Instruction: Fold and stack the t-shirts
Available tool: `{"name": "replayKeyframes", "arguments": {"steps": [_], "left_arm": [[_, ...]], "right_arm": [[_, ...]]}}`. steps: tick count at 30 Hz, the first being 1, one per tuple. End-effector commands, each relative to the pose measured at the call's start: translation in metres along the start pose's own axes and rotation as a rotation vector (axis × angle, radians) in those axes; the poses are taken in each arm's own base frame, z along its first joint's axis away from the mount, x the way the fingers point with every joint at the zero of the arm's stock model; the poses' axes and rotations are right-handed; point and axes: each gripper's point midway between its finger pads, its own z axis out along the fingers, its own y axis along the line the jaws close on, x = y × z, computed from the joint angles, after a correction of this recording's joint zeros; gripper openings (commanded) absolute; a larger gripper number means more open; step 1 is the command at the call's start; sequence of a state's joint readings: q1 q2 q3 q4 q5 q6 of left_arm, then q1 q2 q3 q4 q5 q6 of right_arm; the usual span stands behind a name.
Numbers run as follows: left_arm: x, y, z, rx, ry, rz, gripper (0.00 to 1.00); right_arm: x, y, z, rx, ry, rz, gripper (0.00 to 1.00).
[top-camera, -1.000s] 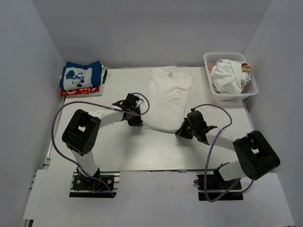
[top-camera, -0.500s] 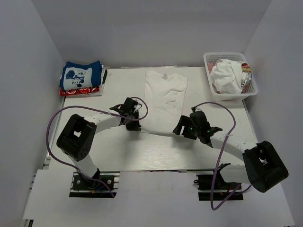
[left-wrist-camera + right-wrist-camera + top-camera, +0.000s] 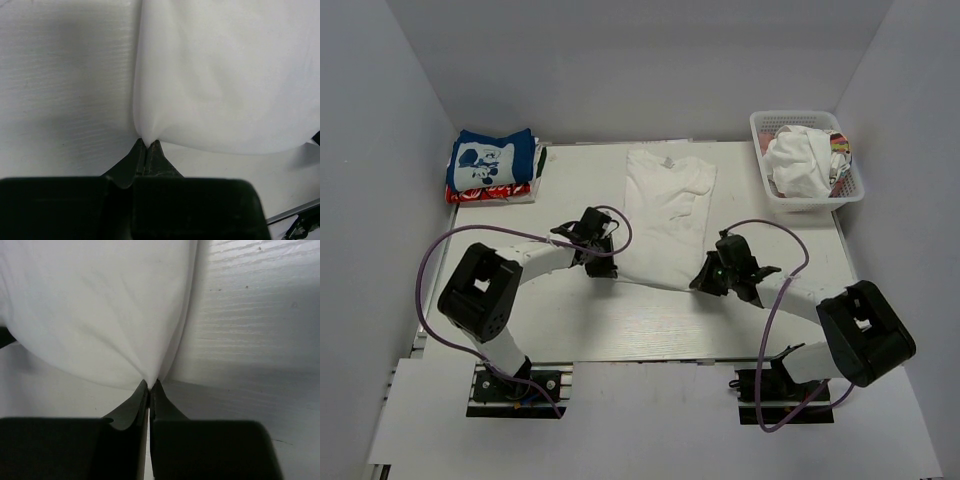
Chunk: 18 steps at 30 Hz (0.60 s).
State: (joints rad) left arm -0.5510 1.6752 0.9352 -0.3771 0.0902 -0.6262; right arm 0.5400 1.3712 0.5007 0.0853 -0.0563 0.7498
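A large plain white t-shirt [image 3: 665, 210] lies spread on the middle of the table, collar toward the back. My left gripper [image 3: 601, 262] is shut on its near left hem corner; the wrist view shows the cloth [image 3: 220, 75] pinched at the fingertips. My right gripper [image 3: 705, 280] is shut on the near right hem corner, with the cloth [image 3: 100, 305] pinched likewise. The hem hangs taut between the two grippers just above the table. A folded stack sits at the back left: a blue t-shirt with white print [image 3: 492, 160] on top of a red patterned one [image 3: 485, 192].
A white basket [image 3: 806, 197] at the back right holds a crumpled white t-shirt [image 3: 797, 163] and a bit of colourful cloth [image 3: 840, 145]. White walls close in the back and both sides. Purple cables loop from both arms over the table.
My left gripper dragged the white t-shirt a little nearer, then nearly stopped. The shirt now lies straighter than a second ago.
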Motion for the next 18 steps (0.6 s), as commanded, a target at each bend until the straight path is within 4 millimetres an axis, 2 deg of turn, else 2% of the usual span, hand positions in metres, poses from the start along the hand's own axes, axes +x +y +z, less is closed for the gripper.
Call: {"name": "replayKeyframes", "arguments": {"steps": [1, 2, 4, 6, 7, 9, 10, 12, 13, 15, 16, 18], "left_arm": [[-0.005, -0.006, -0.019, 0.032, -0.038, -0.004, 0.0], [0.0, -0.005, -0.021, 0.037, -0.022, -0.005, 0.0], [0.005, -0.011, -0.033, 0.062, -0.017, -0.004, 0.0], [0.015, -0.008, -0.042, 0.067, -0.003, -0.005, 0.0], [0.016, -0.013, -0.057, 0.085, -0.017, 0.008, 0.0], [0.021, -0.017, -0.072, 0.108, -0.023, 0.006, 0.0], [0.024, -0.02, -0.087, 0.13, -0.045, 0.018, 0.0], [0.019, -0.023, -0.1, 0.147, -0.086, 0.012, 0.0], [0.012, -0.033, -0.112, 0.179, -0.119, 0.025, 0.0], [0.001, -0.04, -0.129, 0.205, -0.171, 0.029, 0.0], [-0.011, -0.048, -0.138, 0.22, -0.208, 0.031, 0.0], [-0.027, -0.053, -0.148, 0.214, -0.266, 0.028, 0.0]], "right_arm": [[0.002, 0.009, -0.005, -0.047, 0.008, 0.011, 0.0], [0.009, 0.009, -0.01, -0.055, 0.028, 0.007, 0.0], [0.009, 0.015, -0.019, -0.074, 0.023, -0.012, 0.0], [0.016, 0.019, -0.035, -0.084, 0.049, -0.03, 0.0], [0.02, 0.019, -0.041, -0.081, 0.071, -0.039, 0.0], [0.02, 0.034, -0.06, -0.134, 0.07, -0.066, 0.0], [0.017, 0.04, -0.067, -0.141, 0.071, -0.076, 0.0], [0.009, 0.05, -0.079, -0.166, 0.034, -0.101, 0.0], [0.0, 0.057, -0.09, -0.183, 0.003, -0.116, 0.0], [-0.015, 0.065, -0.099, -0.173, -0.04, -0.131, 0.0], [-0.031, 0.075, -0.108, -0.181, -0.085, -0.139, 0.0], [-0.044, 0.08, -0.112, -0.172, -0.127, -0.139, 0.0]]}}
